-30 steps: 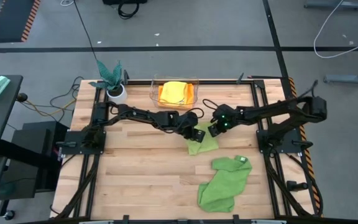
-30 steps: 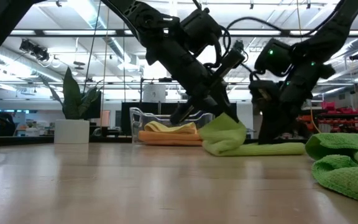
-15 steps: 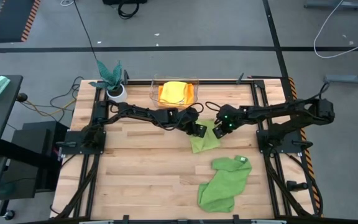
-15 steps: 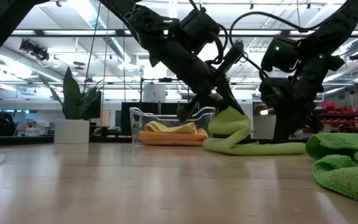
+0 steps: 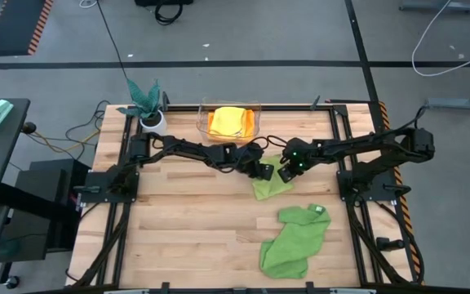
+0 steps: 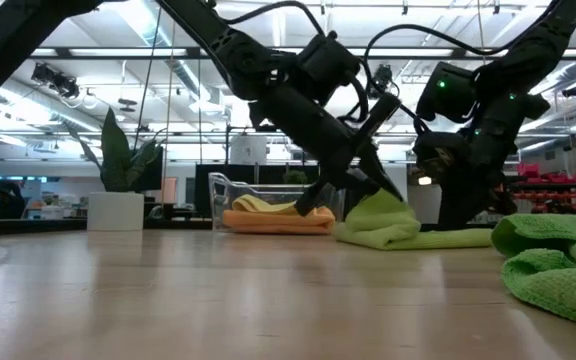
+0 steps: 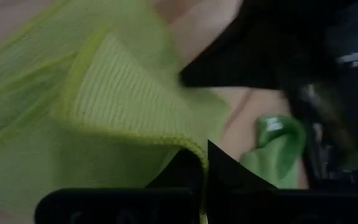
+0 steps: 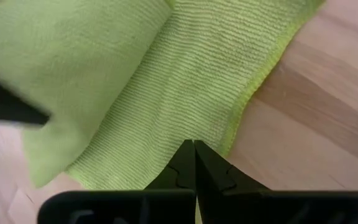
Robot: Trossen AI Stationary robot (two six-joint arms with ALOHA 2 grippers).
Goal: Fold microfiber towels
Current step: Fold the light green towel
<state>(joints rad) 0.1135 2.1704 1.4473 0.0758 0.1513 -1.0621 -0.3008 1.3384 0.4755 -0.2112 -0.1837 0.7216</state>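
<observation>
Reaching in from opposite sides, both arms meet low over the lime green towel (image 5: 269,184) at the middle of the table (image 5: 186,237). The left hand (image 5: 261,171) is pinched shut on a raised fold of that towel, and the right hand (image 5: 286,171) is clamped on its edge just beside. Behind them a clear bin (image 5: 252,114) holds the yellow towel (image 5: 228,120) on the orange towel (image 6: 268,222). Nearer the front lies the crumpled mid-green towel (image 5: 294,240); a potted plant (image 5: 147,102) stands at the far left corner.
</observation>
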